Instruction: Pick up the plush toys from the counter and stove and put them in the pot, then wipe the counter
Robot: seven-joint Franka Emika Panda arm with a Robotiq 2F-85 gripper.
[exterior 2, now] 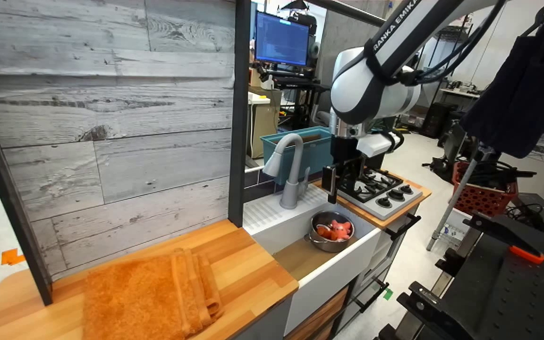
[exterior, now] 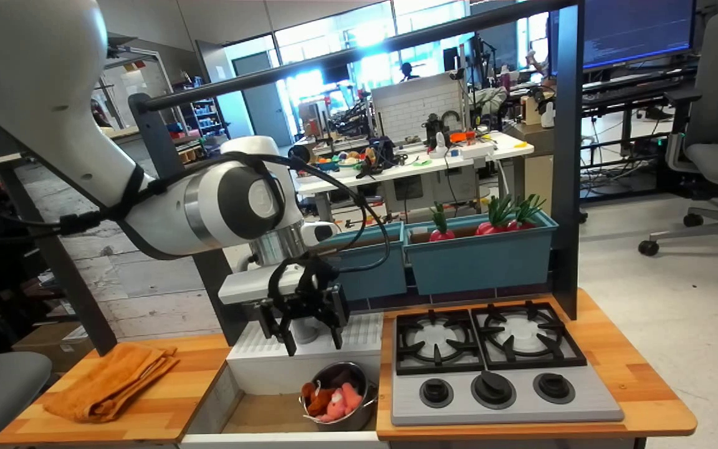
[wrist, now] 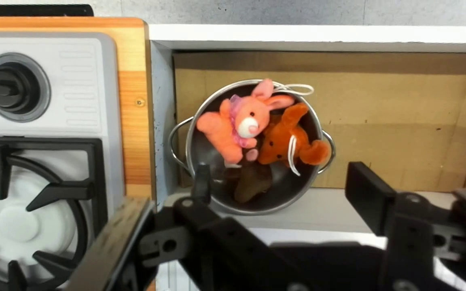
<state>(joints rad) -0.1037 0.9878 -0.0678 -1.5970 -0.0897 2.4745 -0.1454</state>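
In an exterior view the white arm (exterior: 41,81) reaches in from the upper left, slopes down to a bent wrist (exterior: 262,198) with a dark-rimmed round cap, and turns its last section downward; the gripper (exterior: 314,340) hangs from it, pointing down, above the white sink (exterior 2: 328,283); a black cable (exterior: 81,221) is strapped along the arm and loops out beside the wrist; in an exterior view a lettered link (exterior 2: 402,38) slants down from the upper right to the wrist; the gripper is released, its 2 fingers (wrist: 364,194) spread wide with bare space between them; both exterior views show them above the steel pot (wrist: 285,186) and apart from it; in the wrist view the finger at the left covers a bit of the pot's rim, while the other hangs past the rim on the right, over the sink; the pot stands on the brown board (wrist: 399,145) lining the sink, at the end next to the stove (exterior: 589,399); inside it lie the pink plush toy (wrist: 219,133), 1 ear crossing the rim, and close beside it the rust-orange plush toy (wrist: 283,137), 1 ear crossing the rim; the folded orange cloth (exterior: 106,383) lies on the wooden counter (exterior: 184,393), across the sink from the stove.
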